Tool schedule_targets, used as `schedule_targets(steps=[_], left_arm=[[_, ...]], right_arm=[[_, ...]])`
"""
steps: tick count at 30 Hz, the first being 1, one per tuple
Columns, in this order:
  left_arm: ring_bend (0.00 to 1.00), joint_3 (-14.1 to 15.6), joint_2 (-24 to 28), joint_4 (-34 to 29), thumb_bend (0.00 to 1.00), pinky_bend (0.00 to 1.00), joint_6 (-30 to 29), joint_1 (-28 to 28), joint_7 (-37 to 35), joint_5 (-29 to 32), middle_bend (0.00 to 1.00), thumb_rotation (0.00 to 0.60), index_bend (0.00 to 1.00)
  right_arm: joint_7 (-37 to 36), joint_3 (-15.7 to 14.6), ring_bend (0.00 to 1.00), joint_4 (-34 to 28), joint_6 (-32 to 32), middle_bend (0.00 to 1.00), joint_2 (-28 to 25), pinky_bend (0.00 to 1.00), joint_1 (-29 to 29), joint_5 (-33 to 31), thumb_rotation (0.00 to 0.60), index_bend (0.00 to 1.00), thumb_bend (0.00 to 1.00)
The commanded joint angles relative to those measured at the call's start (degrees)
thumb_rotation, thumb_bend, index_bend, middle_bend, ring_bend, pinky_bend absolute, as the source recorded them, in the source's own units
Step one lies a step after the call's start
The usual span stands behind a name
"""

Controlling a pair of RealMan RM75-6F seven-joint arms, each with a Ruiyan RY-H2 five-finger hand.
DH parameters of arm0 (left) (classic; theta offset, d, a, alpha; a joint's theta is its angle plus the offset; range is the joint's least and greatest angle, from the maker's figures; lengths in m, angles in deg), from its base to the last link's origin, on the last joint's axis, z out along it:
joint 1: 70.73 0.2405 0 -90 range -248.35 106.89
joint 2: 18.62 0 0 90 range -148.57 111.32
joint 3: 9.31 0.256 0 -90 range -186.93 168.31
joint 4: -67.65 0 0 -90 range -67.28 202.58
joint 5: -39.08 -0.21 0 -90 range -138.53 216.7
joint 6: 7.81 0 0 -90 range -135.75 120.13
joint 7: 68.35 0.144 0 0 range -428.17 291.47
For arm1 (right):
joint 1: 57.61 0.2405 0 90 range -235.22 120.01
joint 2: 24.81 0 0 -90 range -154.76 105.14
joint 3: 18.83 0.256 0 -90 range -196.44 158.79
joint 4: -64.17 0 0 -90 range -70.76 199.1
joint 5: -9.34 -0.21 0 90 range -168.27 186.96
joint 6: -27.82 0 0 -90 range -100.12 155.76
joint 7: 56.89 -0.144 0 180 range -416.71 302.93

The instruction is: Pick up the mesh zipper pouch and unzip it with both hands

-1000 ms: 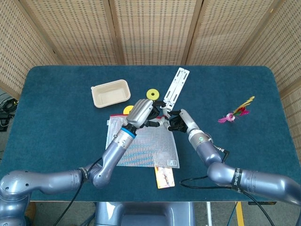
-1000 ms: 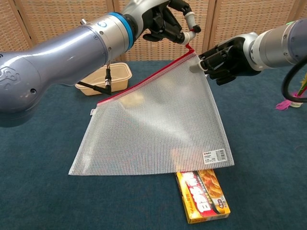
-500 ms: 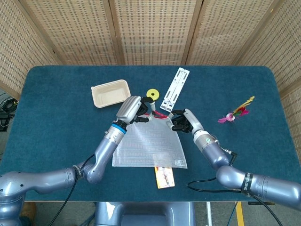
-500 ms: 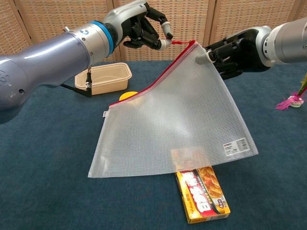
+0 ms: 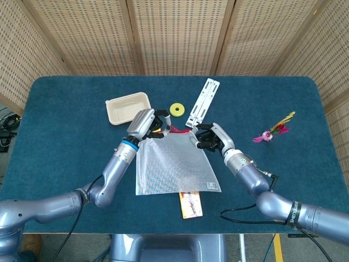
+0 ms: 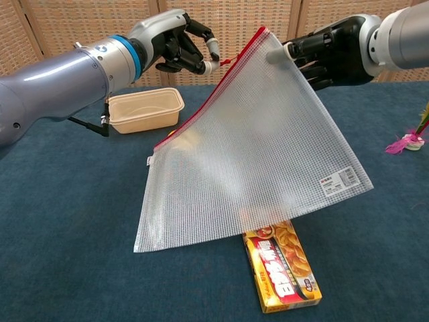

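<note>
The clear mesh zipper pouch [image 6: 261,147] with a red zipper edge [image 6: 201,100] hangs tilted above the table, its lower edge near a snack box. My right hand [image 6: 328,54] grips the pouch's top corner. My left hand [image 6: 184,50] pinches the small red zipper pull [image 6: 226,61] just left of that corner. From the head view the pouch [image 5: 174,169] hangs between my left hand [image 5: 147,123] and my right hand [image 5: 210,136], with the red zipper [image 5: 179,130] stretched between them.
A beige tray [image 6: 144,111] stands behind the left hand. An orange snack box [image 6: 285,268] lies under the pouch's lower edge. A yellow ring [image 5: 176,109] and a white strip [image 5: 200,102] lie behind the hands. At the right lies a feather toy [image 5: 272,131].
The left hand has drawn away to the left of the right hand with the red pull. The right hand has lifted the pouch's corner higher, and the pouch has swung right.
</note>
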Motion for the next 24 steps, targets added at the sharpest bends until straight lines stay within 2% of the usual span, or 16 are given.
schedule_targets(steps=[1, 13, 24], left_arm=[[0.97, 0.4, 0.5, 0.6, 0.96, 1.0, 0.4, 0.4, -0.3, -0.2, 1.0, 0.6, 0.92], [0.97, 2.9, 7.0, 0.1, 0.96, 1.0, 2.4, 3.7, -3.6, -3.7, 1.0, 0.6, 0.92], [0.97, 5.1, 15.6, -1.9, 0.96, 1.0, 5.2, 7.9, -6.6, -4.3, 1.0, 0.6, 0.92]], right_arm=[[-1.4, 1.0, 0.98, -0.2, -0.3, 0.93, -0.6, 1.0, -0.7, 0.2, 0.6, 0.74, 0.78], [-6.3, 4.2, 0.98, -0.3, -2.3, 0.93, -4.6, 1.0, -3.8, 0.7, 0.6, 0.74, 0.79], [-11.5, 7.0, 0.98, 0.7, -3.1, 0.93, -7.9, 1.0, -8.3, 2.0, 0.6, 0.74, 0.79]])
